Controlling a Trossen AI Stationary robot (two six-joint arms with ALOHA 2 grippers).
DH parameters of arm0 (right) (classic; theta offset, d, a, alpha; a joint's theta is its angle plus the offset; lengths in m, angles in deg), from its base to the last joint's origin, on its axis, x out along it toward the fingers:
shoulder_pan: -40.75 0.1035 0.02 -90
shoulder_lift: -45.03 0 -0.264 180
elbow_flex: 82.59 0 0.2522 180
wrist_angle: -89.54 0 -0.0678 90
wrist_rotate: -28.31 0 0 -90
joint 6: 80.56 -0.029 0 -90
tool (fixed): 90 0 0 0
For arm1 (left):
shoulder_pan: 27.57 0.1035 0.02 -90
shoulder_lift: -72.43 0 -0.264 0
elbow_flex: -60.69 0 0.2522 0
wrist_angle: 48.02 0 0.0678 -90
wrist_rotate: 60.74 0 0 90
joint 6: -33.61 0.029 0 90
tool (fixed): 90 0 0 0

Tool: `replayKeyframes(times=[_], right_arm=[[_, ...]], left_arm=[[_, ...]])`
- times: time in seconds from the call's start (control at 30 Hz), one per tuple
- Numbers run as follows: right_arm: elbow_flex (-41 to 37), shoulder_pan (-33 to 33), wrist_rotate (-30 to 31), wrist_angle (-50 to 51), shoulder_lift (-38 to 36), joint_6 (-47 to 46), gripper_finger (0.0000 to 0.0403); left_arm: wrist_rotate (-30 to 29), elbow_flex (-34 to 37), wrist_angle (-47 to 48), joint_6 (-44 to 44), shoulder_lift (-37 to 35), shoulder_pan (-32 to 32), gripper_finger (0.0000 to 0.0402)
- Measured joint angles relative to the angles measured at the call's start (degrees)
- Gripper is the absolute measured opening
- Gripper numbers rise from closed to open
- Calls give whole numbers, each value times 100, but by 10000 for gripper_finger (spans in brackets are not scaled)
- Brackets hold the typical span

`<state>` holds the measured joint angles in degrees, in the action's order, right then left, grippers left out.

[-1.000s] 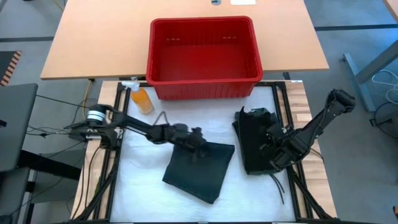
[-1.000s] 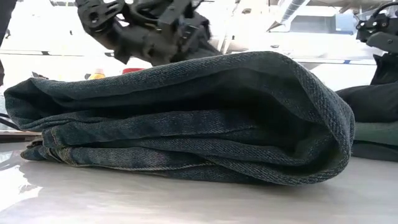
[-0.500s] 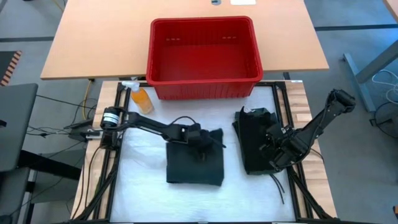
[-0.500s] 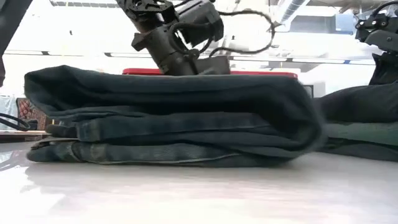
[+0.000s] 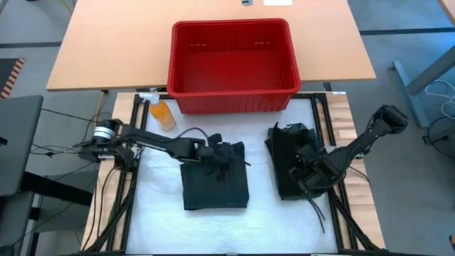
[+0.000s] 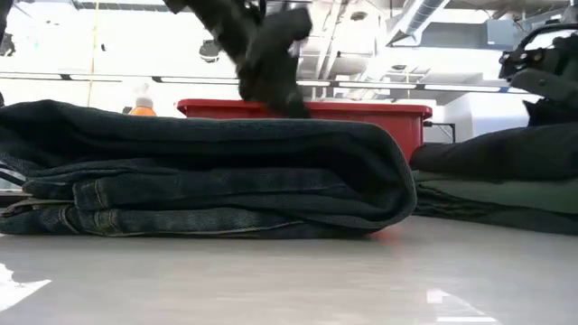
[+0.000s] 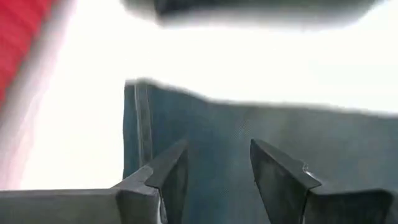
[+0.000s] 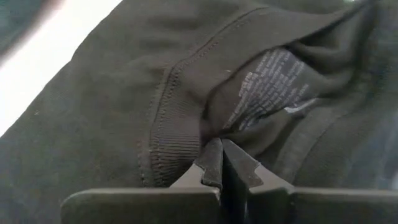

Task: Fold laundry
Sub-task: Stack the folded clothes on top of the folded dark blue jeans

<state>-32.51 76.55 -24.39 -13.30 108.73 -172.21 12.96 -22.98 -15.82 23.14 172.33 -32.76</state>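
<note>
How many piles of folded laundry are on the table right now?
2. The folded jeans lie mid-table under the left gripper; a dark stack sits to their right, under the right gripper. The stack's separate garments can't be counted from here.

Folded jeans [image 6: 199, 181] — dark denim, coarse twill weave, matt, stitched seams. Stacked garments [image 5: 288, 160] — soft dark cloth, ribbed hem, printed label. Basket [image 5: 233, 64] — red plastic, ribbed walls. Worktop [image 6: 289, 280] — white, smooth, semi-gloss. Rear table [image 5: 114, 43]: light wood, matt.

Folded jeans [image 5: 215, 186] now squared and shifted leftward, left pincer [image 5: 226, 158] drawn back too.
</note>
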Motion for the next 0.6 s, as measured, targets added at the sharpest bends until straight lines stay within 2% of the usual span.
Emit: replayKeyframes(times=[0.13, 0.23, 0.33, 0.47, 0.6], right_arm=[[-90, -338, -94, -863, 105, 771, 22], [-95, -585, -111, -1136, 184, 1157, 22], [-95, -831, -116, -1345, 199, 1546, 22], [-24, -1117, -144, -1642, 128, 2131, 22], [413, -1219, -144, -1642, 21, 2734, 22]], left_arm=[[370, 372, -1497, -530, -434, -62, 162], [911, 792, -3294, -1895, -323, -63, 162], [1200, 1026, -4826, -3301, 249, -49, 162], [1296, 811, -5210, -4140, 1012, 80, 162], [1299, 348, -5280, -4328, 1463, 267, 163]])
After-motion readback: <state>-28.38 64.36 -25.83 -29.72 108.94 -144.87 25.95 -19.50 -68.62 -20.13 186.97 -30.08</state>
